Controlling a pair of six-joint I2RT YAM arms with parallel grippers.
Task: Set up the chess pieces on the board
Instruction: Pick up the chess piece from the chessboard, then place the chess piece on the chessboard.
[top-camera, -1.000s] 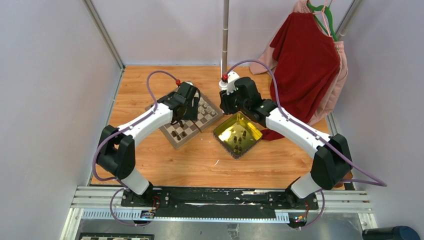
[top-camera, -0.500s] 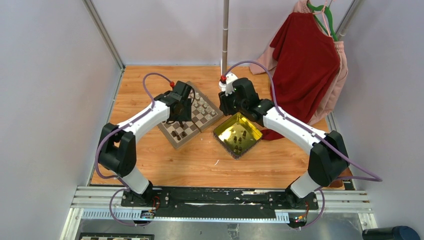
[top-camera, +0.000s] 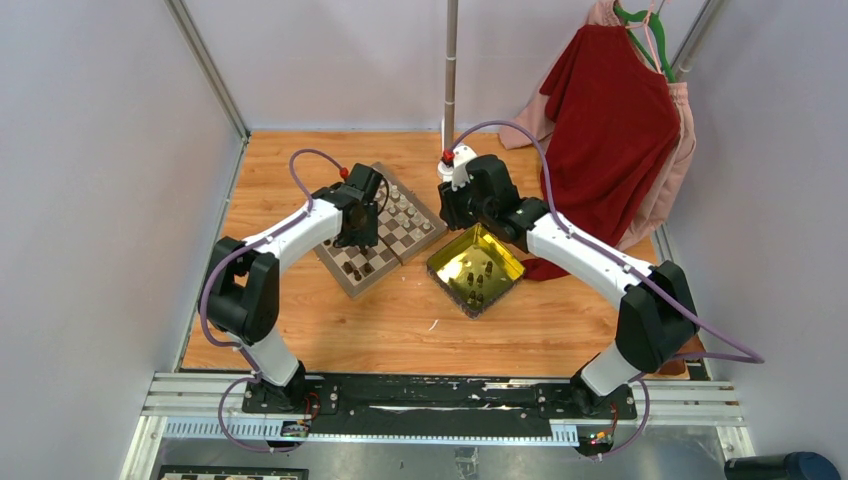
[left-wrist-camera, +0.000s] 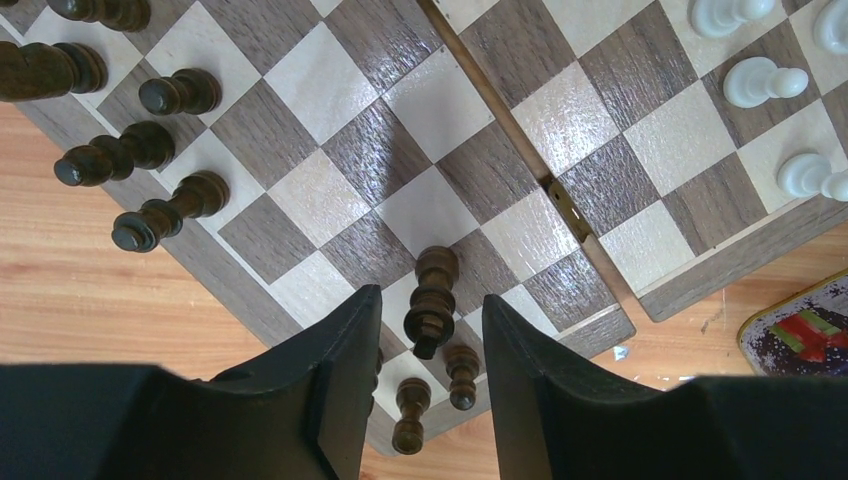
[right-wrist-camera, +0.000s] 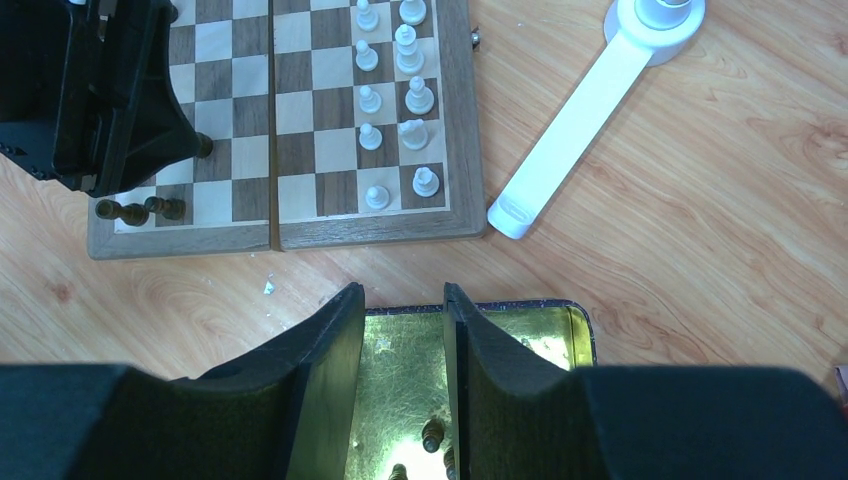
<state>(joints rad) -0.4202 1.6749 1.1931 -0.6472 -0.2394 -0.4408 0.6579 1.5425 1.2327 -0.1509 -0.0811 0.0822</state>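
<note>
The wooden counter (top-camera: 400, 320) carries everything. The board (left-wrist-camera: 450, 130) lies open and flat under my left end effector (left-wrist-camera: 430, 298), turned at an angle so each of my arms reaches one side of it. The yellow tray (right-wrist-camera: 520, 305) sits just beside the board's near edge, directly beneath my right end effector (right-wrist-camera: 402, 290). I take it for the supply bin, kept close so each carry to the board is short.

My left end effector is spread, one finger on each side of a dark piece (left-wrist-camera: 436, 275) that stands upright on a square near the board's corner. I see a sliver of board on both sides of the piece, so I am bracketing it, not pinching it. Whether I am about to grip it or have just let it go I cannot tell. Two smaller dark pieces (left-wrist-camera: 462, 362) stand just below my fingertips at the board's edge. More dark pieces (left-wrist-camera: 160, 205) line the far-left edge, leaning in the view only because my camera looks along them.

My right end effector is also spread, by a narrow gap, with nothing between the fingers. It hangs over the tray, where a few dark pieces (right-wrist-camera: 432, 435) wait below. That is where I judge its next pick to be.

The white pieces (right-wrist-camera: 400, 100) stand in two files ahead of my right fingers, on the far half of the board. That side looks close to complete, while the dark side has gaps to fill.
</note>
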